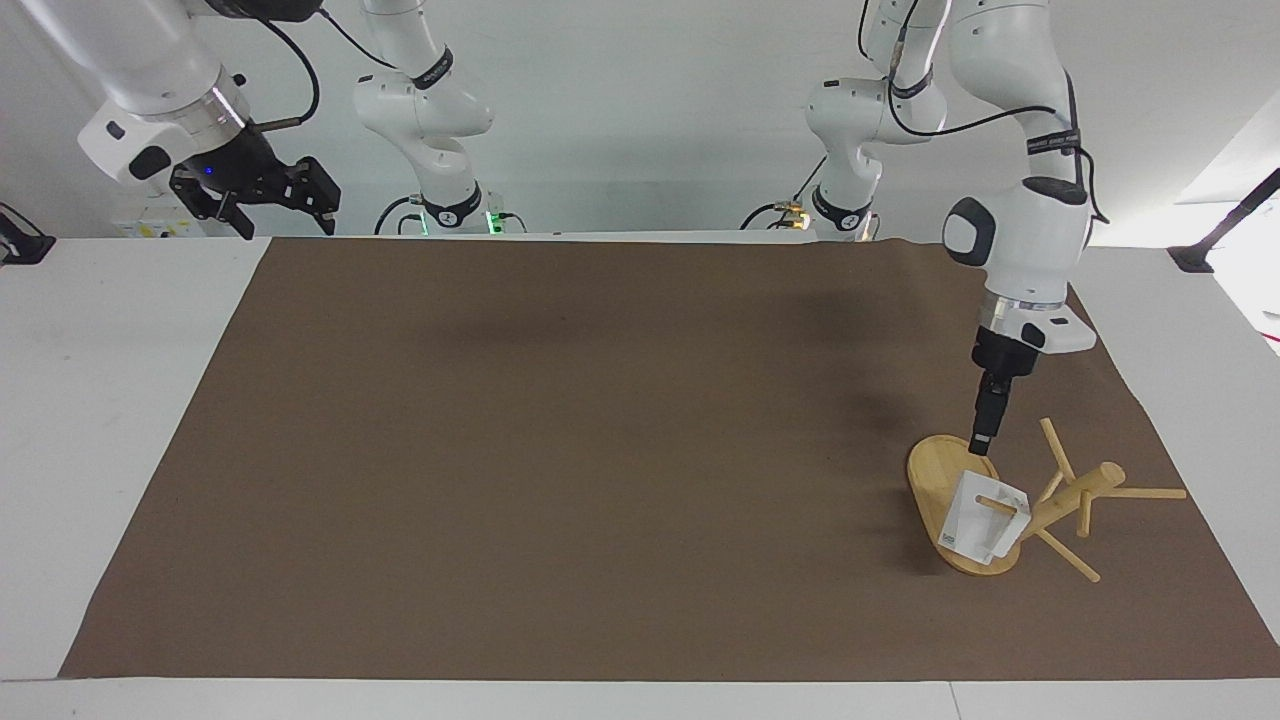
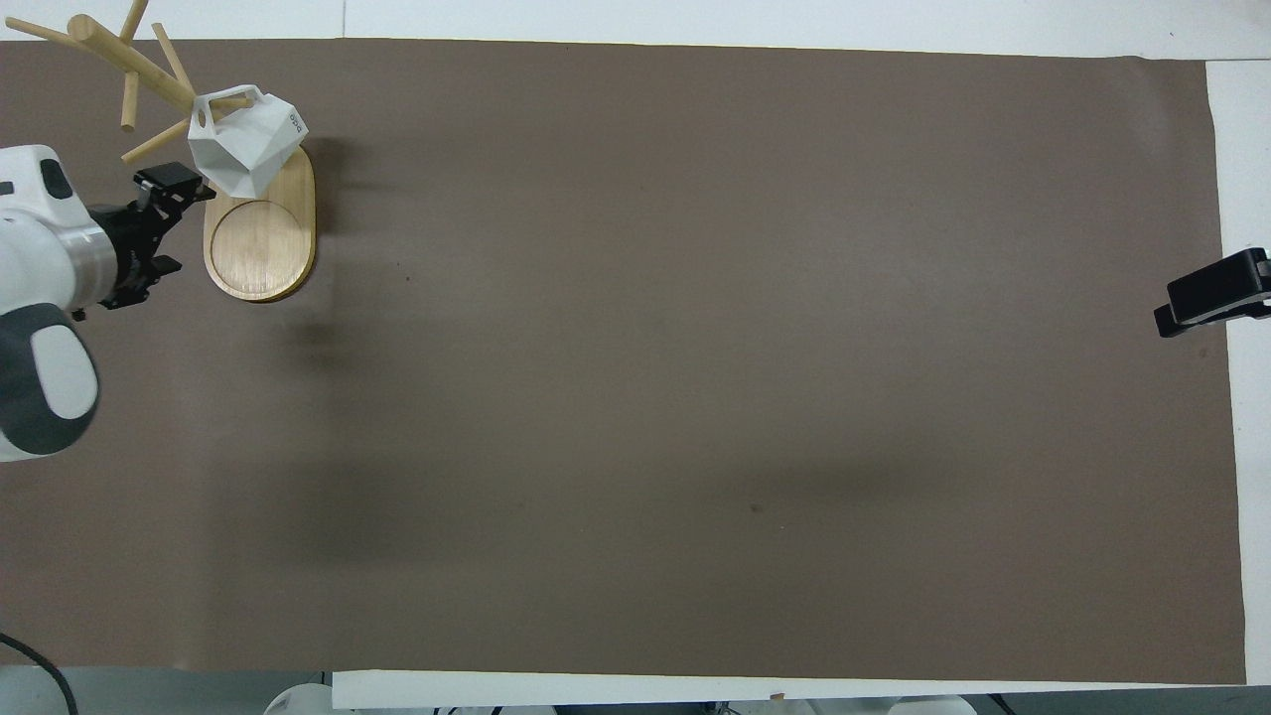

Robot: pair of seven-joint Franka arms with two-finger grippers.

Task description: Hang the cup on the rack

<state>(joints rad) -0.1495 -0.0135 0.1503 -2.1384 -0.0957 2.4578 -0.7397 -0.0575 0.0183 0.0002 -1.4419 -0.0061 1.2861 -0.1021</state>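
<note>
hanging by angular handle on rack peg: white faceted cup; left gripper jaws empty, gap unclear.

White cup w/ small dark mark, light bamboo rack, plain brown mat, white table.

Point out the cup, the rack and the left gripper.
cup (image 1: 975,520), facing view, on its white side wall.
rack (image 1: 932,472), facing view, on the bare part of its oval base.
left gripper (image 1: 980,443), facing view, at its fingertips, over the rack's base.
</note>
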